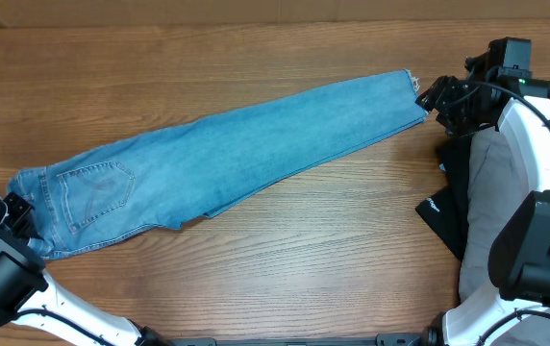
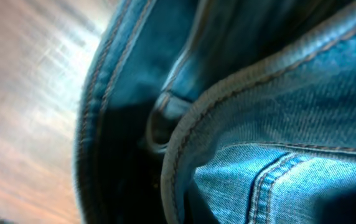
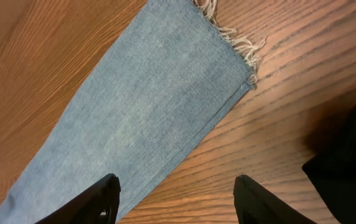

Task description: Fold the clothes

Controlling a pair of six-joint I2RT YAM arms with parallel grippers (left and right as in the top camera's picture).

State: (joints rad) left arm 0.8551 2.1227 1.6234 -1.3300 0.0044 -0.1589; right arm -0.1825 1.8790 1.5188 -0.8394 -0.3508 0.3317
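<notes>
Two arms bracket the jeans [image 1: 237, 154] as you line up the end-to-end fold.
Legs lie stacked, slanting across the wooden table [image 1: 304, 279], with the waistband [image 1: 27, 207] at your left and the frayed hem [image 1: 412, 88] at your right. Your left gripper [image 1: 13, 216] sits at the waistband, jaws pressed together. Its wrist view is mostly denim, so whether cloth is caught between them cannot be told. Your right gripper [image 3: 175, 199] hovers just off the hem, jaws spread, holding nothing. The next move likely asks you to lower it onto the hem, pinch both layers and carry them toward the waist while the left anchors. A dark garment [image 1: 445, 216] and grey cloth [image 1: 491, 183] lie heaped under the right arm on the grained wood. No room beyond the table shows.
</notes>
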